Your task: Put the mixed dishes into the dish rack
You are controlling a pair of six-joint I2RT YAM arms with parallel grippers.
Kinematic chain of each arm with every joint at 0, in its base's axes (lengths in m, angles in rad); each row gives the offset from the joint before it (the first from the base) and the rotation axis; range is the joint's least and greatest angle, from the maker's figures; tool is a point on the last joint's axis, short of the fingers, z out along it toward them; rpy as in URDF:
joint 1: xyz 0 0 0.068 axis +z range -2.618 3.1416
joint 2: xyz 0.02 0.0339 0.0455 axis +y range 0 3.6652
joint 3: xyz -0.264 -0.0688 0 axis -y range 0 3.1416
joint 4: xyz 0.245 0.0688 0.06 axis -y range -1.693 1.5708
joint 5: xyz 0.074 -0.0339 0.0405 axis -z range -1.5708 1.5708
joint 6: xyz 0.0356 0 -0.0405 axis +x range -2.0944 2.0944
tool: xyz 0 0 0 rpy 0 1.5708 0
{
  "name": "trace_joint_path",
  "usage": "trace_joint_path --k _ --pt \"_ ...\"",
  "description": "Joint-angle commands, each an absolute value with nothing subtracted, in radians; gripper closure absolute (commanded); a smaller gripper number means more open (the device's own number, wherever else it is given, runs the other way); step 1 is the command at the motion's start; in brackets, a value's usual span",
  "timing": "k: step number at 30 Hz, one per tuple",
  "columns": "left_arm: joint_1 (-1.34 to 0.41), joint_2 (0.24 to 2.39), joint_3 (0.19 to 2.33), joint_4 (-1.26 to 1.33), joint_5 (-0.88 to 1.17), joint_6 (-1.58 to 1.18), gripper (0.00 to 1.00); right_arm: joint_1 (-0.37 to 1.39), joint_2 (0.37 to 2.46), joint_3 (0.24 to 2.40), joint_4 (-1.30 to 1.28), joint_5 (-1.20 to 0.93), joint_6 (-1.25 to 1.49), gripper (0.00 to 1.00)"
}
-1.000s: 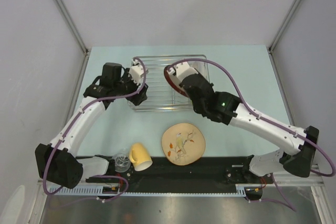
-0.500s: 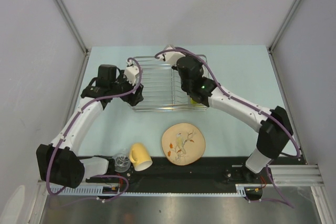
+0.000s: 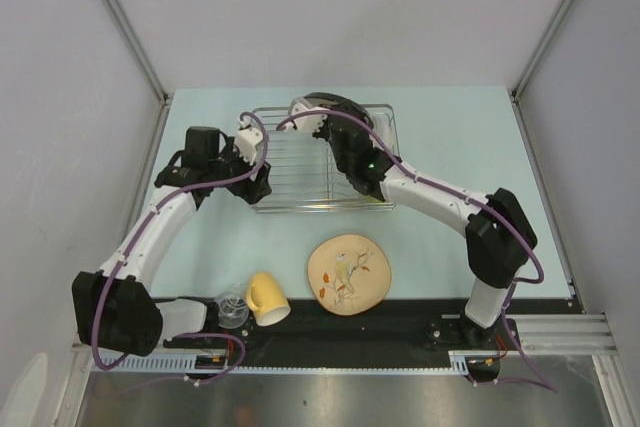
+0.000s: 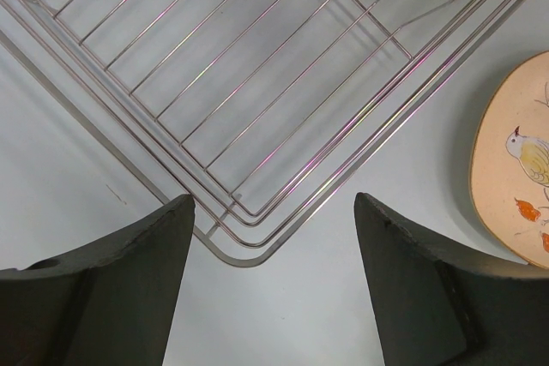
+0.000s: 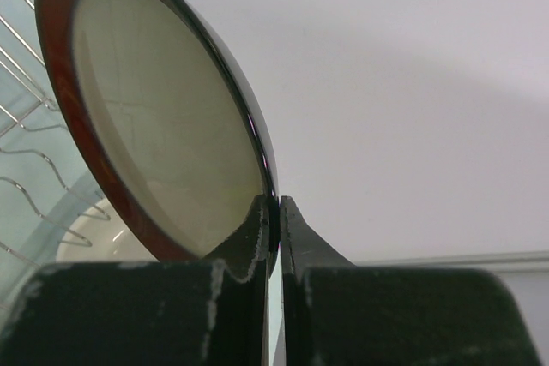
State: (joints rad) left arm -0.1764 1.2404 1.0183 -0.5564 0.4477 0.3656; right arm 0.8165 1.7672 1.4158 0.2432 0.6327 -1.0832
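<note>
Right jaws pinched on the red-rimmed plate [image 5: 163, 117] rim, plate on edge over the dish rack [image 3: 300, 207]; left jaws spread wide above its near corner.

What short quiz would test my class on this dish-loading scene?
1. True or false: the right fingers are shut on the red-rimmed plate.
2. Fill in: the left fingers stand ___ over a corner of the rack.
3. Choose one: the patterned plate lies A) in the rack; B) on the table; C) between the left fingers.

Key: 1 true; 2 open; 3 B.
</note>
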Motion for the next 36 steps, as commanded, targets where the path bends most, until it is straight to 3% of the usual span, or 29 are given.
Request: trace_joint_path --k 1,9,36 --pt "-0.166 1.238 1.011 -0.525 0.486 0.350 0.20 0.793 1.675 1.427 0.451 0.536 -1.146 1.00" --pt "-0.160 1.236 1.003 -0.520 0.486 0.348 0.20 0.730 1.591 1.344 0.373 0.321 -1.147 1.00" --pt "-0.158 1.250 0.999 -0.514 0.483 0.348 0.20 0.637 1.640 1.318 0.396 0.192 -1.100 1.00"
